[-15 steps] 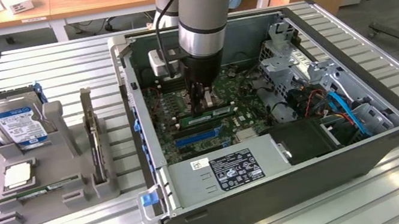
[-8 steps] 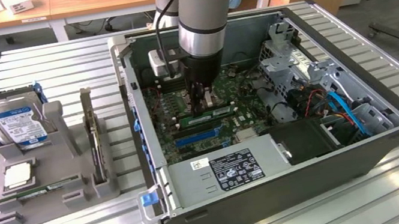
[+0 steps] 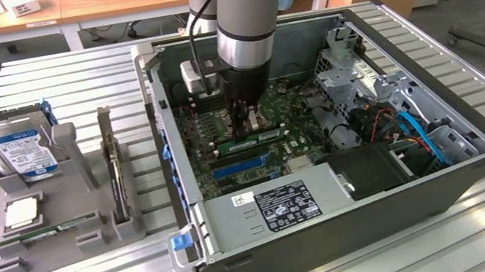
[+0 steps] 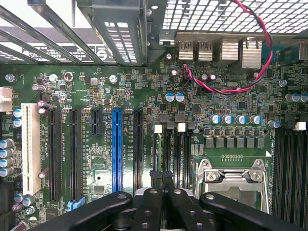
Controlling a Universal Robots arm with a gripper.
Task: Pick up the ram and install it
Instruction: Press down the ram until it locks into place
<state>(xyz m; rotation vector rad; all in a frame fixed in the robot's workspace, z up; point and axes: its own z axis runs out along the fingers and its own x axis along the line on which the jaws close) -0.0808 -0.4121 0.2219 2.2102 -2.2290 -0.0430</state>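
Tool (image 4: 161,180) closed, we are holding it low over the motherboard (image 4: 96,96), seemingly pressing the ram (image 3: 259,135) home.

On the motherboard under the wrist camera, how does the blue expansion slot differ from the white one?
The blue slot is slim, while the white slot is broader. The white slot sits next to a row of silver capacitors, while the blue slot has black slots on both sides. Both are empty, run parallel and sit on the same green motherboard.
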